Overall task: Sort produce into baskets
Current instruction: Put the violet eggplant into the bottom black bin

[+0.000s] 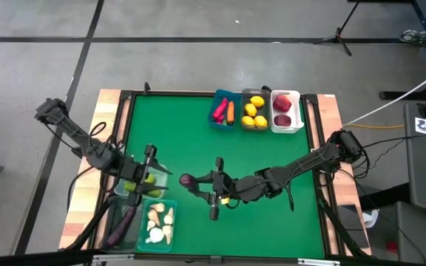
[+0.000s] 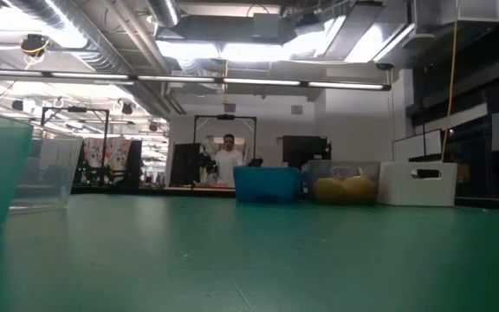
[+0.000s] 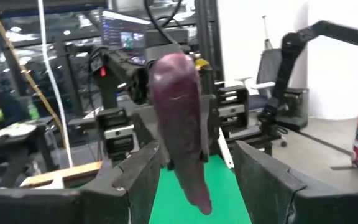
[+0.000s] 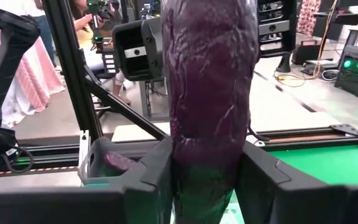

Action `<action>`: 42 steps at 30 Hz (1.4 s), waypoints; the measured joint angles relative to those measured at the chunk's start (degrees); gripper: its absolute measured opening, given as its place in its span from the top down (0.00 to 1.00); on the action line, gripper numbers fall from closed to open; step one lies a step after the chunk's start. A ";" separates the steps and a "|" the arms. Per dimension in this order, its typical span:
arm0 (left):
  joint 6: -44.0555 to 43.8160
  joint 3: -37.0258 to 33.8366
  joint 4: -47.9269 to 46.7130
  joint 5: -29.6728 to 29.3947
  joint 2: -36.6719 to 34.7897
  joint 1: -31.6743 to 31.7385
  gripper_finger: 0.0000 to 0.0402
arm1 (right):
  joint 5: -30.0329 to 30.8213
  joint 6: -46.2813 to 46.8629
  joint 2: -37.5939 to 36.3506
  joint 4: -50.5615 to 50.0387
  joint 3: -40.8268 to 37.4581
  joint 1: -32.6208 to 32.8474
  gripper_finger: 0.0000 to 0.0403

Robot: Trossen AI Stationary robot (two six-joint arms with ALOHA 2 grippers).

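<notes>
Eggplant [image 4: 210, 93] pinched in right gripper [image 1: 211, 193] jaws mid-table; left gripper [image 1: 149, 172] jaws spread over baskets.

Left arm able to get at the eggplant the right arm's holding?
Probably yes. The right tool holds the eggplant mid-table, its free end pointing into the open left tool, nothing between them.

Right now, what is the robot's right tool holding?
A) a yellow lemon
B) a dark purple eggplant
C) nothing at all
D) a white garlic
B. The right wrist view shows the dark purple eggplant clamped between the two dark fingers of the right tool, and from above the eggplant sticks out at that tool's tip over the green table.
</notes>
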 joint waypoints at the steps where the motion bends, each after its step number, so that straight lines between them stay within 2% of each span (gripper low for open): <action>1: 0.39 0.00 0.03 0.91 0.10 0.22 0.51 | -0.04 0.00 0.00 0.14 0.02 0.00 0.68; 5: 1.14 0.00 0.25 5.12 1.38 1.45 0.51 | -0.12 -0.02 0.00 0.10 0.01 0.00 0.68; 14: 1.07 0.00 3.89 10.39 7.48 5.35 0.51 | -2.11 -0.03 0.04 0.03 0.01 0.04 0.68; 21: 0.89 0.00 6.97 15.53 7.75 7.20 0.51 | -2.13 -0.04 0.07 0.00 0.01 0.04 0.67; 29: 7.57 0.00 10.57 13.48 7.56 8.70 0.51 | -3.42 -0.06 0.09 -0.05 0.01 0.07 0.67; 38: -0.39 0.00 9.13 13.53 7.56 9.92 0.51 | -3.58 -0.04 0.09 -0.40 0.02 0.07 0.67; 42: -0.73 0.00 7.65 15.40 7.45 10.75 0.51 | -3.58 -0.05 0.09 -0.45 0.01 0.07 0.67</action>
